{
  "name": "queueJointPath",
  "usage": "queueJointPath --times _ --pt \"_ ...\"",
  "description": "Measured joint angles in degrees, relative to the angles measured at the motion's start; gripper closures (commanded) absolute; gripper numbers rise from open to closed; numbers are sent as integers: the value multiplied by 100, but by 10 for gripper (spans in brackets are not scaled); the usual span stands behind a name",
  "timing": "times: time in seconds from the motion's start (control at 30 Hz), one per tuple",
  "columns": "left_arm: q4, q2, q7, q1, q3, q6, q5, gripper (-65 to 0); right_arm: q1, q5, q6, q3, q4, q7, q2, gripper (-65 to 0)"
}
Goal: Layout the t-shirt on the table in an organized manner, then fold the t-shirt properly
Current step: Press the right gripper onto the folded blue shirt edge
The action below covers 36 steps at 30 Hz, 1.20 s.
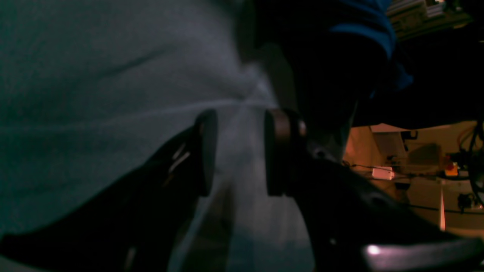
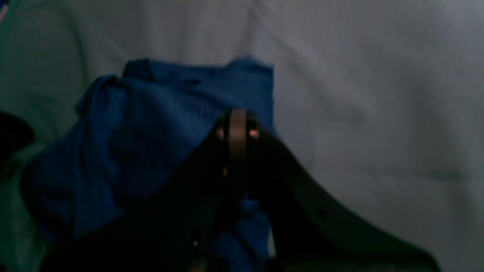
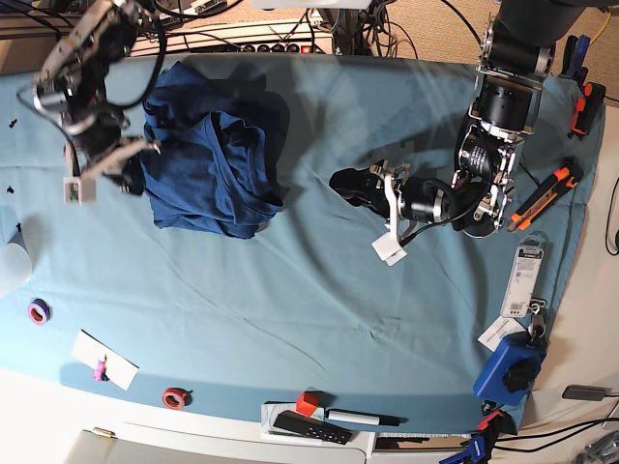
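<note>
Teal table, crumpled t-shirt lying near right end effector

Base view: looks straight down from above on the whole bench, both arms in frame.
Left wrist view: sits low behind the left claw, facing along its fingers, very near the teal cloth; dim and blurred.
Right wrist view: behind the right claw, close on the t-shirt.
Shared: t-shirt shows in base and right wrist views, perhaps also the left.
</note>
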<state>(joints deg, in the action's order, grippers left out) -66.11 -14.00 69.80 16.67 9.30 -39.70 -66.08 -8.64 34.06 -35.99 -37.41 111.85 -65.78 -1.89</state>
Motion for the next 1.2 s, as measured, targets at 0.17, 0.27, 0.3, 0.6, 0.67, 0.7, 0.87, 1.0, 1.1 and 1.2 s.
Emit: queueJointPath --times 0.17,0.27,0.3,0.6,0.67,0.7,0.87,1.0,1.1,1.2 --pt "0 0 0 2 0 0 2 -219 103 -455 4 457 0 13 -4 0" --pt "0 0 0 2 0 0 0 -219 118 -575 149 822 -284 -267 -15 0" --pt "0 0 0 2 0 0 2 -219 116 -619 166 922 -468 -334 -31 0" --pt "0 0 0 0 0 -2 50 -219 -527 400 345 1176 -765 -732 -269 0" --pt "0 0 0 2 0 -2 46 -219 -684 525 345 1172 -629 -835 -269 0" --pt "0 2 -2 2 0 0 44 -219 -758 555 345 1172 -544 -911 -269 0" --pt "0 0 0 2 0 0 46 -219 -1043 474 350 1189 -39 -1211 -254 0" --pt "0 0 0 2 0 0 46 -219 -1049 317 369 1198 282 -1394 -254 0" --pt "0 0 0 0 0 0 44 -219 -1025 286 365 1198 516 -1421 -254 -24" --pt "0 0 0 0 0 0 46 -219 -876 247 155 1198 664 -1353 -251 -235"
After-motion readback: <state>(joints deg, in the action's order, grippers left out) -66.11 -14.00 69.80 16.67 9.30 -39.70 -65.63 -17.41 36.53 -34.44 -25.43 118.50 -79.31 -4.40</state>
